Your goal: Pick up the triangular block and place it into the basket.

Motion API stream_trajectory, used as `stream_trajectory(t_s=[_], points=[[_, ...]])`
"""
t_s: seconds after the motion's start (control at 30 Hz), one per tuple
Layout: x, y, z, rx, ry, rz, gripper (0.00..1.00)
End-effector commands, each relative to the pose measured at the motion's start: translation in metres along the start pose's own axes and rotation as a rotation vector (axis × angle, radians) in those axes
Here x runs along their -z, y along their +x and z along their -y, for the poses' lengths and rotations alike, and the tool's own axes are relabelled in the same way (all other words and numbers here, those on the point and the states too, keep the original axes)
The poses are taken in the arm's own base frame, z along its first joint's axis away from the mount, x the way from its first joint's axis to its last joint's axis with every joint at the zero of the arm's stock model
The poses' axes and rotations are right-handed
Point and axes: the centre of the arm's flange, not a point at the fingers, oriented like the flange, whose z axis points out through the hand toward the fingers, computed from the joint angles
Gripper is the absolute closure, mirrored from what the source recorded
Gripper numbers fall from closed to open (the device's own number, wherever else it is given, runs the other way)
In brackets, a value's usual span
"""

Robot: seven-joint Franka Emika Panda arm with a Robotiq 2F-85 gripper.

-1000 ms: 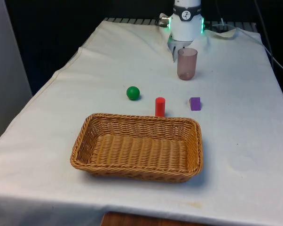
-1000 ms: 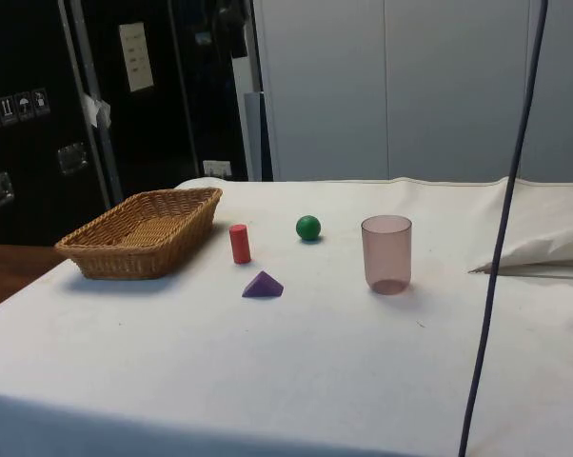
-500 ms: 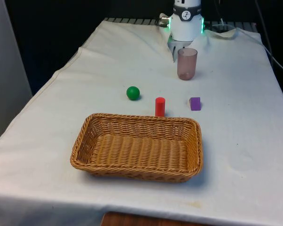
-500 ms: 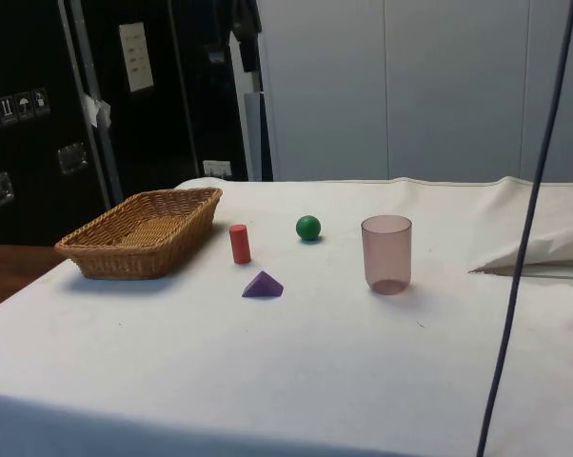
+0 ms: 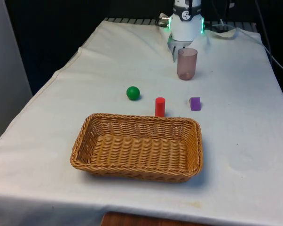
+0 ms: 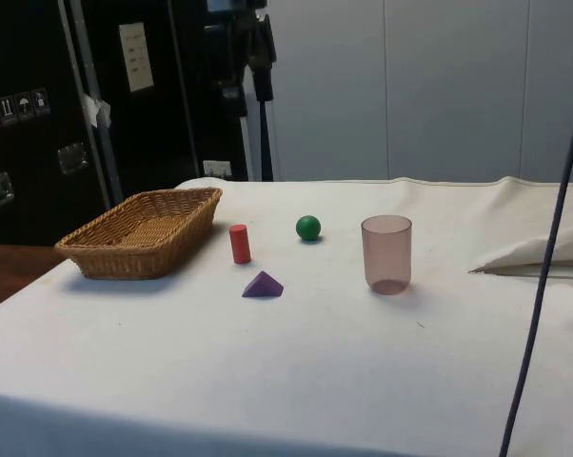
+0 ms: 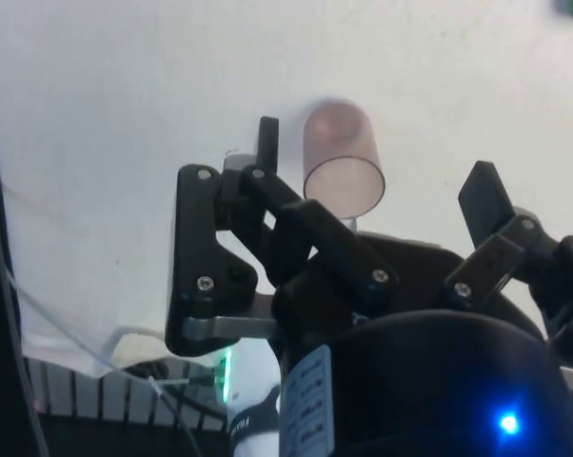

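The purple triangular block (image 5: 194, 103) lies on the white cloth, at the front view's right of a red cylinder (image 5: 160, 106), and shows as a low wedge (image 6: 263, 285) in the side view. The wicker basket (image 5: 196, 146) stands nearer the front edge, with nothing in it, and its wall (image 6: 125, 262) is at the side view's left. My gripper (image 7: 374, 162) hangs open high above the table, to the basket's side of a translucent pink cup (image 7: 342, 162), holding nothing. In the side view the gripper (image 6: 246, 81) is a dark shape at the top, far above the block.
The pink cup (image 5: 187, 63) stands upright near the robot's base. A green ball (image 5: 133, 92) rests at the front view's left of the red cylinder. A dark cable (image 6: 553, 238) hangs across the side view's right. Folded cloth (image 6: 539, 252) lies at the far end.
In the side view the gripper has come into sight at the top, and the hanging cable has swung to the right. The block, basket, cup, ball and cylinder have not moved.
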Motion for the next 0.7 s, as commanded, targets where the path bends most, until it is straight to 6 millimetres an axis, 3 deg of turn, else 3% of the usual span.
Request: stream_trajectory(t_s=[0.0, 0.67], points=[[0.0, 0.001, 0.001, -0.008, -0.006, -0.015, 0.0], [-0.046, 0.003, 0.036, -0.054, 0.004, -0.062, 0.0]])
